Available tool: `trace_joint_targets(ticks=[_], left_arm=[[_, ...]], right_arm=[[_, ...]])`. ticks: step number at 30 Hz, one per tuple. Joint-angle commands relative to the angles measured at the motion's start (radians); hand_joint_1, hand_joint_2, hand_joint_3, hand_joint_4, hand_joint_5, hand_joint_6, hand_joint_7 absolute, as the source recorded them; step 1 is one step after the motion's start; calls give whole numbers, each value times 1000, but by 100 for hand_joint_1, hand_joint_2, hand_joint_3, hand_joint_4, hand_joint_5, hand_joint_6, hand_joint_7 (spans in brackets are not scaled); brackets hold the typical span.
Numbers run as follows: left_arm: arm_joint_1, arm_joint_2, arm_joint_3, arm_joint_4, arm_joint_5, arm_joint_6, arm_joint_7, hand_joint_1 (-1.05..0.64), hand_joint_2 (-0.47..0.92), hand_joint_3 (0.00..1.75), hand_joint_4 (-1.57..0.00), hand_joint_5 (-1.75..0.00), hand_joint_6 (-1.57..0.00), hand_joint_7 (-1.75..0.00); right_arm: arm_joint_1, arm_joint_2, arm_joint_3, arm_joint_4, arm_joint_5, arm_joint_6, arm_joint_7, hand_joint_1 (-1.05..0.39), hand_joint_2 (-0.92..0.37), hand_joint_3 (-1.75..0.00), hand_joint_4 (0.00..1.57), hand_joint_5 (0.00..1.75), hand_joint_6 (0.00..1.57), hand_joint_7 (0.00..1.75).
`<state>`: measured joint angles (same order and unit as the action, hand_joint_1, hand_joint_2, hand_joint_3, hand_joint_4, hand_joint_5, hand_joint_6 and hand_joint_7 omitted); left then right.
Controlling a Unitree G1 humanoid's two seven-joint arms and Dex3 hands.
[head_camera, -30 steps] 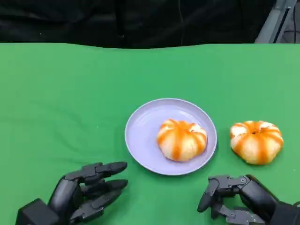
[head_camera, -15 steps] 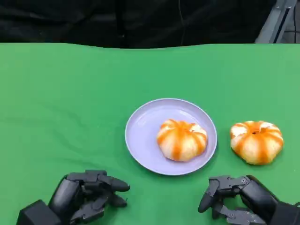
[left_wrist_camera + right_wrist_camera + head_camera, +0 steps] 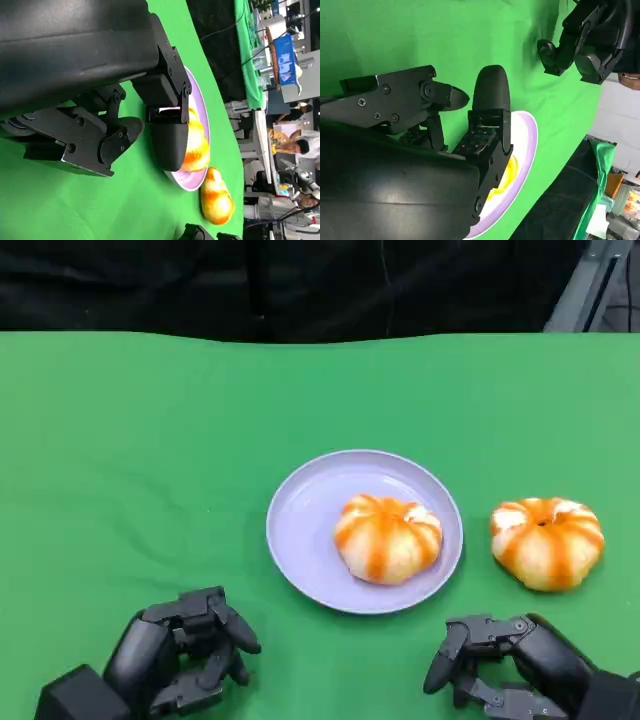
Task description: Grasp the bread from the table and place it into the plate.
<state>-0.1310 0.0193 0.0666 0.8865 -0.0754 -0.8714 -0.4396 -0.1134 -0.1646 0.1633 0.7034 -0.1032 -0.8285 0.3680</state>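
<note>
One orange-striped bread [image 3: 388, 538] lies on the right half of the lilac plate [image 3: 305, 530] at the table's middle. A second striped bread [image 3: 547, 542] lies on the green cloth just right of the plate. My left hand [image 3: 185, 655] is at the near left, fingers curled in with nothing in them. My right hand [image 3: 510, 665] sits near the front edge, below the loose bread, fingers curled and holding nothing. The left wrist view shows the plate [image 3: 192, 180], its bread [image 3: 197, 145] and the loose bread [image 3: 216, 197] past my left hand [image 3: 125, 125].
Green cloth [image 3: 150, 440] covers the table, with a dark backdrop behind its far edge. In the right wrist view my left hand [image 3: 585, 40] lies across the cloth from the plate [image 3: 525, 135]. A person and cluttered benches stand off beyond the table in the left wrist view.
My left hand's fingers, stretched out toward the plate a second ago, have curled in. The right hand, both breads and the plate have stayed put.
</note>
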Motion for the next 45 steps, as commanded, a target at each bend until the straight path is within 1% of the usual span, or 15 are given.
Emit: trace_joint_targets(ticks=[1,6,11,21,45], left_arm=[[8,12,-1,-7,-6,-2,11,-2,65,98,-82,-156,-87,-127],[8,12,-1,-8,-6,-2,11,-2,65,98,-81,-156,-87,-127],[15,18,-9,-14,23,-41,41,-5,64,98,-80,-157,-86,-126],[14,23,-21,-9,28,-56,58,-6,61,102,-80,-158,-86,-127],[24,22,-28,-34,17,-34,56,-6,62,102,-80,-159,-85,-127]], right_arm=[[-2,-17,-10,6,15,-3,3,-2,-92,-45,70,150,81,99],[-2,-17,-10,6,15,-3,3,-2,-92,-45,70,151,81,99],[-1,-19,-13,10,23,-9,12,-3,-92,-45,70,150,81,99],[-2,-19,-13,15,28,-12,15,-2,-92,-45,70,150,81,99],[2,-18,-13,4,31,-7,21,-1,-92,-48,70,150,81,99]])
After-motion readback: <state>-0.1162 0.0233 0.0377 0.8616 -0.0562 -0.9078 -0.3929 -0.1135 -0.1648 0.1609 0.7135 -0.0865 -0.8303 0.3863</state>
